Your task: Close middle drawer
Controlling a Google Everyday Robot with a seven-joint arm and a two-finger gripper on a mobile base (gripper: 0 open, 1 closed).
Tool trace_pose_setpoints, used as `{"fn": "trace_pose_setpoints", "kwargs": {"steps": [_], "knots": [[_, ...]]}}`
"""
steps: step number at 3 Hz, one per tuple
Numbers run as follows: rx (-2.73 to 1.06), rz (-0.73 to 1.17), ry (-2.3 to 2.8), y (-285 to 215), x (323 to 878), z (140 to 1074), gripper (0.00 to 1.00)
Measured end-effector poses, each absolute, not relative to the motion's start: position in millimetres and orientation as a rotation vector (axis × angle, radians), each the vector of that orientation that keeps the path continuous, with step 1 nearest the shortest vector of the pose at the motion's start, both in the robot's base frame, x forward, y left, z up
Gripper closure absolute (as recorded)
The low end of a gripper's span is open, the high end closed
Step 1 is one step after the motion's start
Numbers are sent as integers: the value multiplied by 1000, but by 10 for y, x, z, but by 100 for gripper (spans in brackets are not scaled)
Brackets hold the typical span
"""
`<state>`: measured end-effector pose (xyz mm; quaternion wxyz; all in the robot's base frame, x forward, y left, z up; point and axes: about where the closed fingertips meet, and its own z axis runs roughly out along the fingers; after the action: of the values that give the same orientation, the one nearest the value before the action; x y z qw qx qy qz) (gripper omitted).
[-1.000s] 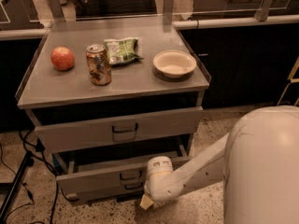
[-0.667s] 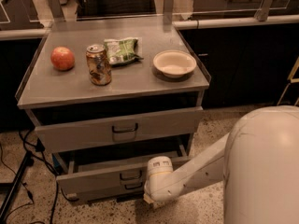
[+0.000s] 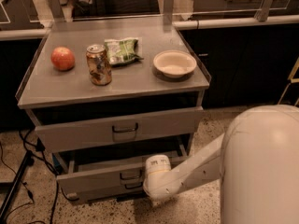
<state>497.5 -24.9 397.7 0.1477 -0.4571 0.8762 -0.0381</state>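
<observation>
The middle drawer (image 3: 98, 178) is a low grey front with a small dark loop handle (image 3: 131, 175), and it stands pulled out from the cabinet, showing a dark gap behind it. My gripper (image 3: 152, 177) is at the end of the white arm, low down against the right part of that front, just right of the handle. The white wrist (image 3: 157, 164) covers its tips. The lowest front (image 3: 105, 192) sits just under the middle drawer.
The taller top drawer (image 3: 84, 133) also sticks out a little. On the cabinet top (image 3: 131, 83) are an apple (image 3: 62, 58), a soda can (image 3: 98, 64), a green chip bag (image 3: 122, 50) and a white bowl (image 3: 174, 63). Cables (image 3: 28, 162) lie on the floor at left.
The end of my arm has stayed at the middle drawer's front. The drawer itself stands about where it was.
</observation>
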Motion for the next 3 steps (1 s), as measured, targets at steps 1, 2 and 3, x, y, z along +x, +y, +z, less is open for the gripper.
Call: {"fn": "trace_pose_setpoints", "kwargs": {"steps": [1,2,3], "knots": [[-1303,-188,2485,-227,5217,3962,100],[-1302,-238,2438,-179,5422,3941,100],[-1326,-247,2404,-144,5531,3914,100]]}}
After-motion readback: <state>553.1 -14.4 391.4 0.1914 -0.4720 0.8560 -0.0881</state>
